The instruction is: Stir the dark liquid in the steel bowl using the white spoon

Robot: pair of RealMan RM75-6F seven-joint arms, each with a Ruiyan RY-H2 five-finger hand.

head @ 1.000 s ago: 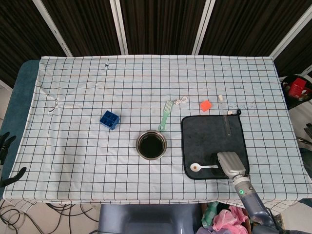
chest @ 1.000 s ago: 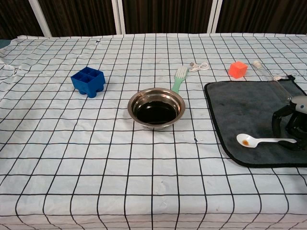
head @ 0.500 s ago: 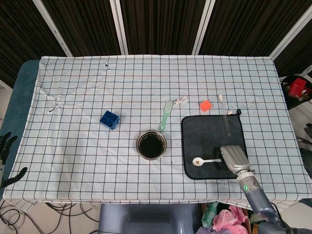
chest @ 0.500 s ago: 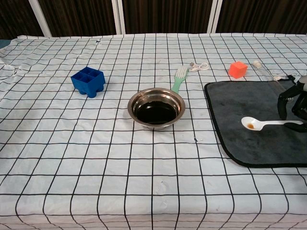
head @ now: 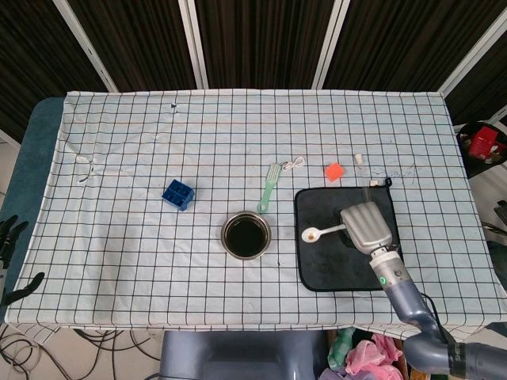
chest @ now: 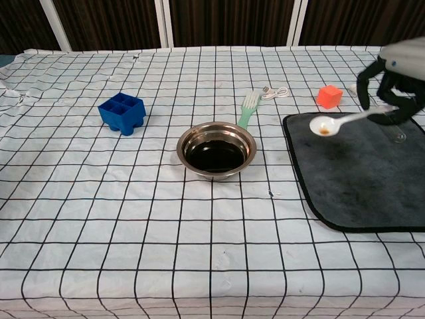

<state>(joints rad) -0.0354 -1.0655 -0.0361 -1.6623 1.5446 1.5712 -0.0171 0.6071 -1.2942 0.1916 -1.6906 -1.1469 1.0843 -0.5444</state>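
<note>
Now right hand [chest: 393, 80] pinches white spoon [chest: 339, 121] by handle, lifted above dark mat [chest: 358, 173]; scoop level, pointing toward steel bowl [chest: 216, 150] beyond fingertips, ready to carry across

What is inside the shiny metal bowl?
The round steel bowl holds dark liquid, almost black, that fills its middle. The liquid hides the bottom of the bowl, so anything lying under it cannot be seen. The white plastic spoon is not in it.

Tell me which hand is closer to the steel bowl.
Right. The right hand holds the white spoon over the dark mat, to the right of the steel bowl. The left hand appears only at the far left edge of the head view.
</note>
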